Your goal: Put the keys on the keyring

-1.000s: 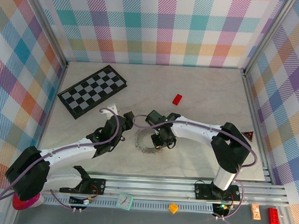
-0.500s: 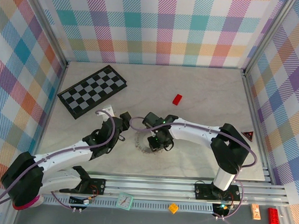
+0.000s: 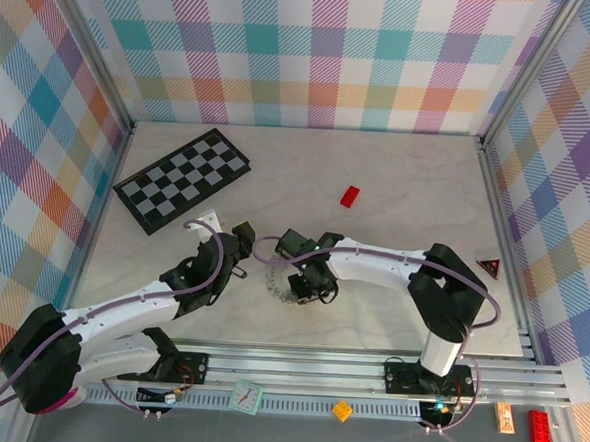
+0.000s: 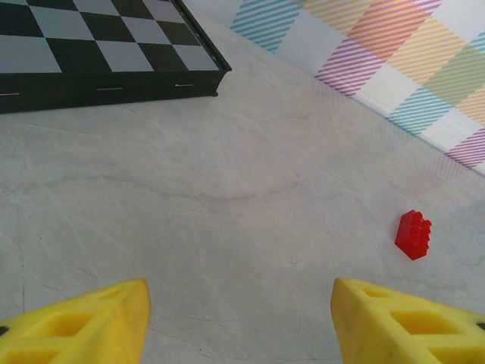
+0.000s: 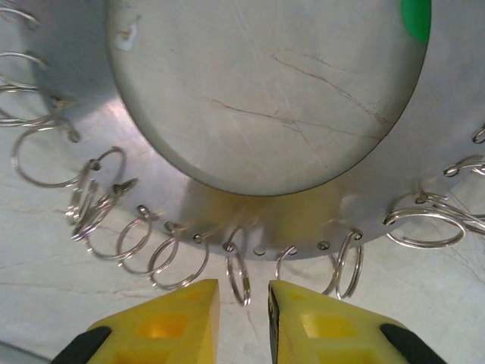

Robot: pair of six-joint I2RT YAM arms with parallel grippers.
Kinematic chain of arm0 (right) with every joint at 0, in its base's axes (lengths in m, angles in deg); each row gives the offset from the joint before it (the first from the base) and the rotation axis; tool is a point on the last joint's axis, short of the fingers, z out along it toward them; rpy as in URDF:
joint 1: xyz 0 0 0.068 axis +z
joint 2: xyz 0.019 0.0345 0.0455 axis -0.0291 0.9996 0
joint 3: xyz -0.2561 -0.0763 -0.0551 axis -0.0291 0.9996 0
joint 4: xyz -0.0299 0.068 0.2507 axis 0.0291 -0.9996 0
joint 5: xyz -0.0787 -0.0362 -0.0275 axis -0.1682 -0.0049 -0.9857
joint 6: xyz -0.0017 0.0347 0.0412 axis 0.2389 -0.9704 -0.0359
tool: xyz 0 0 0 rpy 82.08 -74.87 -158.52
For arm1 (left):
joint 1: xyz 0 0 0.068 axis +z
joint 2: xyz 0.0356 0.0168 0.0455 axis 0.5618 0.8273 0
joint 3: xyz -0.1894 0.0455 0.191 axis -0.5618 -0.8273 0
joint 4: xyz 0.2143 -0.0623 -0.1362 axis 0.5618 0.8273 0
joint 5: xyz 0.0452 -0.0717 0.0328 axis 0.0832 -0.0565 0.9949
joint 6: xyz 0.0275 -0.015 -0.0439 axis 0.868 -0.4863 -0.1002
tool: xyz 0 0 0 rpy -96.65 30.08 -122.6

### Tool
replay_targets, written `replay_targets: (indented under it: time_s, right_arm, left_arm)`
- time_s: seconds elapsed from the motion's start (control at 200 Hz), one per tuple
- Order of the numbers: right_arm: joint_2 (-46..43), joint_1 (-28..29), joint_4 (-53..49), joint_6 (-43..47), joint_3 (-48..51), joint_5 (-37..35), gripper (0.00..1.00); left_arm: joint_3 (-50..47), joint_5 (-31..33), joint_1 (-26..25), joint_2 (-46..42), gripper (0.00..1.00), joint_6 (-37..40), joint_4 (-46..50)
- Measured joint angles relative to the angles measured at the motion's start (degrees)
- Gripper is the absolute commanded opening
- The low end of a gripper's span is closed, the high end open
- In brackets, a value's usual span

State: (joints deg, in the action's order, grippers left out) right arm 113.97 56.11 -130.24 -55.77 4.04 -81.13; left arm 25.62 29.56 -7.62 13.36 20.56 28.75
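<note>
The keyring [image 3: 275,284] lies on the table between my two arms. In the right wrist view the keyring [image 5: 227,208] is a flat silvery band with holes along its rim and several small wire rings hanging from it. My right gripper [image 5: 242,287] is at its near rim, open by a narrow gap, with one small wire ring [image 5: 239,274] standing between the fingers. A green patch [image 5: 415,19] shows inside the band; I cannot tell whether it is a key. The keys are otherwise hidden. My left gripper [image 4: 239,287] is part open over bare table, left of the keyring.
The black-and-grey chequerboard [image 3: 181,179] lies at the back left, and its edge [image 4: 114,83] shows in the left wrist view. A small red block [image 3: 350,195] sits behind the keyring, and the red block [image 4: 413,235] is ahead and right of the left fingers.
My right gripper has crept left and nearer along the keyring's rim. The left arm has pulled back slightly and shifted.
</note>
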Motion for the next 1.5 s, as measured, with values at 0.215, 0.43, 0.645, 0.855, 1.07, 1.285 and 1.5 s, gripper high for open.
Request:
replay_targets:
  time_s: [0.215, 0.43, 0.645, 0.855, 1.07, 1.285, 1.5]
  right_arm:
    - [1.2, 0.0, 0.0, -0.2, 0.2, -0.2, 0.2]
    - [1.5, 0.0, 1.0, -0.3, 0.2, 0.1, 0.13]
    - [1.6, 0.0, 1.4, -0.4, 0.2, 0.8, 0.03]
    - [1.1, 0.0, 1.8, 0.3, 0.2, 0.7, 0.0]
    - [-5.5, 0.0, 5.7, 5.7, 5.7, -1.4, 0.0]
    - [-16.6, -0.3, 15.7, 14.3, 14.7, -3.3, 0.0]
    - [-30.4, -3.8, 28.3, 24.8, 25.8, 0.2, 0.0]
  left_arm:
    - [0.0, 0.2, 0.0, -0.3, 0.64, -0.1, 0.5]
    - [-0.1, 0.2, 0.0, -0.3, 0.64, -0.2, 1.2]
    - [-0.2, 0.4, 0.0, -0.3, 0.64, -0.2, 1.3]
    - [-0.2, 0.7, 0.0, -0.5, 0.64, -0.2, 1.3]
    - [-0.2, 0.8, 0.0, -1.9, 0.62, 1.6, 1.3]
    - [-0.2, -1.5, 0.0, -3.3, 0.55, 9.7, 0.1]
    - [1.2, -9.1, 0.0, -4.8, 0.53, 23.2, -2.1]
